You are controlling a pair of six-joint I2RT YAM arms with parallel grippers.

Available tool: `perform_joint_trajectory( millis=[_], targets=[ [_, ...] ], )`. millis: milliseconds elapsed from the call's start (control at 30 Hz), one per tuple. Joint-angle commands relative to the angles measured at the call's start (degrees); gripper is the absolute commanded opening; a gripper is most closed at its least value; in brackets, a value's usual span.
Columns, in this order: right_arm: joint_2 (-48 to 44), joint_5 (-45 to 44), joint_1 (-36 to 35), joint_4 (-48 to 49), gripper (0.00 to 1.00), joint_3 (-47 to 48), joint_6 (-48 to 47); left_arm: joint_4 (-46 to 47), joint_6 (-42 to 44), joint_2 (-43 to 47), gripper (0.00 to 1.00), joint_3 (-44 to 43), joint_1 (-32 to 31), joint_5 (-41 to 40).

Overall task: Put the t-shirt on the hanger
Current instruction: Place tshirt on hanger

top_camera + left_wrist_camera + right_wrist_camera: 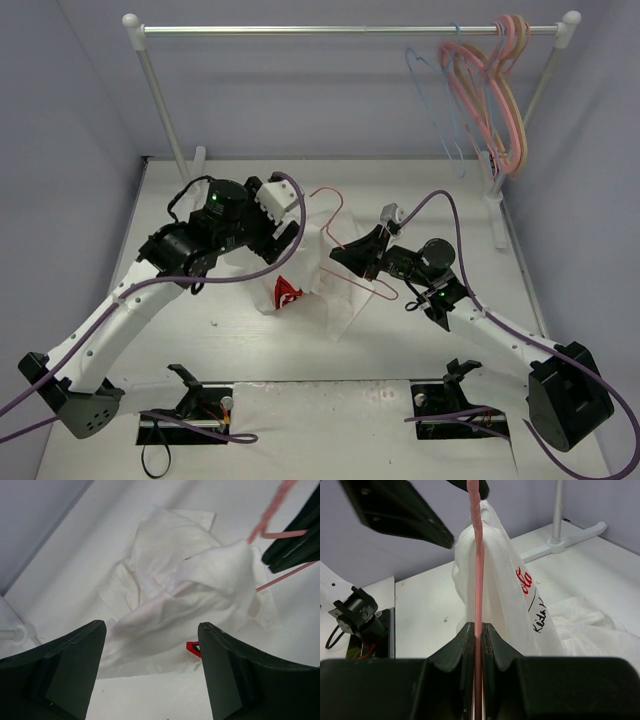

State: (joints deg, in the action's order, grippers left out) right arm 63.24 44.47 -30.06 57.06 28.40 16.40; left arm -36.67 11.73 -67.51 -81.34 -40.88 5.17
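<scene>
While pinching the hanger point(478, 555) wire tight in the right gripper point(479, 630), holds it raised off the table point(200, 340). Has the t-shirt point(190, 580) draped over one end only, rest crumpled on table below. Hovers left gripper point(151, 627) wide open just above cloth, gripping nothing. Approx halfway, by the look: needs other shoulder threaded, fabric pulled straight. Shows red script on a fold, partly hidden; black handwriting w/ "Ki…", rest unreadable.

Bright, even, diffuse light

All 3 views well exposed, light from overhead. Soft faint shadows under the arms on the table point(385, 352). White t-shirt point(170, 580) nearly washed out, folds low-contrast. Close fingers point(55, 675) dark, slightly soft, little surface detail.
</scene>
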Motion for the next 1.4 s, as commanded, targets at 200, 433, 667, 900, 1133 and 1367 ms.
perform_joint_trajectory(
  millis=[200,433,667,900,1133,1367],
  targets=[
    [-2.2,2.4,0.1,3.8,0.0,4.6,-1.8,2.3,6.2,-2.5,0.75,-0.8,8.7,22.6],
    [-1.5,3.5,0.1,3.7,0.0,5.4,-1.8,1.6,8.5,-4.4,0.75,0.0,8.8,27.3],
    [-0.6,4.5,0.1,3.1,0.0,6.8,-2.0,0.7,10.2,-5.9,0.54,0.1,8.7,30.0],
    [0.7,4.0,0.2,-0.1,0.0,8.0,-4.2,0.6,11.9,-4.5,0.16,0.8,8.7,30.9],
    [2.1,-0.2,0.2,-7.6,0.22,12.1,-7.5,3.7,11.9,-0.4,0.0,5.7,8.7,28.4],
    [1.2,-12.3,0.1,-22.0,0.61,18.7,-15.5,8.9,10.7,5.0,0.0,13.0,8.7,20.4]
  ],
)
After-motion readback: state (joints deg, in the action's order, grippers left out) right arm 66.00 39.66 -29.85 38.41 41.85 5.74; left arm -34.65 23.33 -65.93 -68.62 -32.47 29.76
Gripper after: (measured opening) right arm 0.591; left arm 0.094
